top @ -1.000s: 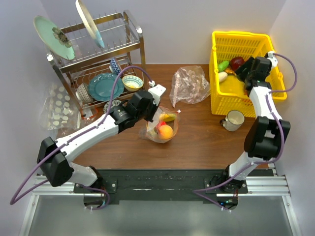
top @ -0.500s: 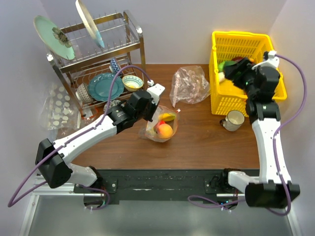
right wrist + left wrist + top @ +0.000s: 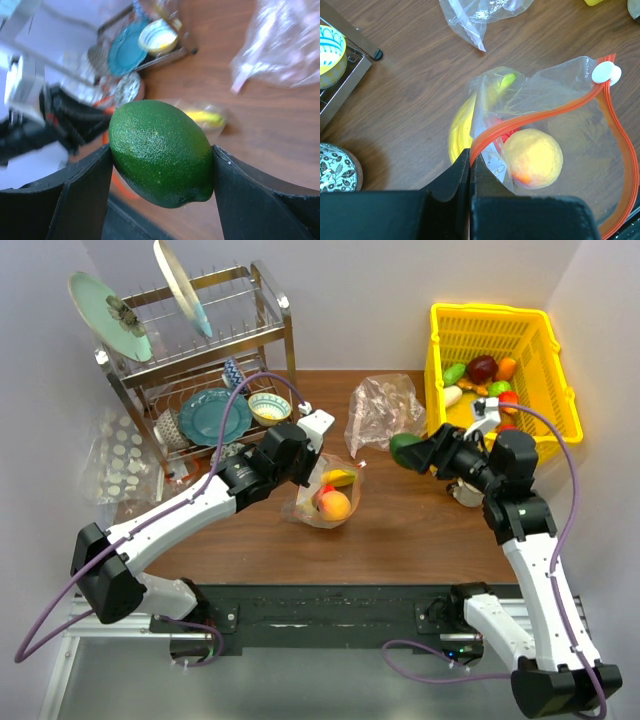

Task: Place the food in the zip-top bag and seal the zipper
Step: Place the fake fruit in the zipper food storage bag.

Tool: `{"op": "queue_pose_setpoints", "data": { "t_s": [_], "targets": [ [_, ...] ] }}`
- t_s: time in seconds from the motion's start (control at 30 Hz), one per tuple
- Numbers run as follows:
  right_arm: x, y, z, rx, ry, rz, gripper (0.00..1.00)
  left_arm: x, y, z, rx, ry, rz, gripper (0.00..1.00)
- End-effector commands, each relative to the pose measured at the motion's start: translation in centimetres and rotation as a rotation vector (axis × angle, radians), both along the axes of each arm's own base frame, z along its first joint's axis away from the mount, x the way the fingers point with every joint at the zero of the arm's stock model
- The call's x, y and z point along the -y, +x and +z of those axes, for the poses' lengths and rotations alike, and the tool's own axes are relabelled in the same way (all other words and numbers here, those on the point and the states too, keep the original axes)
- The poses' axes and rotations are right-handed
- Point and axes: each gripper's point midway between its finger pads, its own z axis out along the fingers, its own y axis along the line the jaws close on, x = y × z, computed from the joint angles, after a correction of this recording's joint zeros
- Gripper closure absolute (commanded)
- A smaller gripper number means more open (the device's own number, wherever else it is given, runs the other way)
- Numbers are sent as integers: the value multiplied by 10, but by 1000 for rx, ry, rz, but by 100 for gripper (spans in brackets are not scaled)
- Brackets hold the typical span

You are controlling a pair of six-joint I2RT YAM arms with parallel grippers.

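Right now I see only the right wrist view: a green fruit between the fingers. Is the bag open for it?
Observer: Yes. The left wrist view shows the zipper spread in an open loop, with the left gripper shut on its near end.
Operator: What is in the bag?
Observer: A peach lies inside the loop, and a banana is beside it under the plastic.
Operator: Is the right gripper above the mouth?
Observer: Not yet. From the top, it holds the fruit over bare table, to the bag's right in that view.
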Motion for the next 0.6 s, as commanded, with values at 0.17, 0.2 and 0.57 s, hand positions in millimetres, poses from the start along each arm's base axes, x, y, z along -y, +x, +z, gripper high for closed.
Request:
{"op": "queue_pose_setpoints", "data": {
  "t_s": [0.17,0.2,0.57],
  "targets": [
    [-67,-45,-21,-16,96,377,45,-4,7,13,49,-22,24,100],
    [-72,-46,-21,-13,97,394,44,-4,6,12,47,-20,24,100],
    [-146,-62,-44,-60,-14,575,45,-3,6,12,44,-18,21,100]
  ]
}}
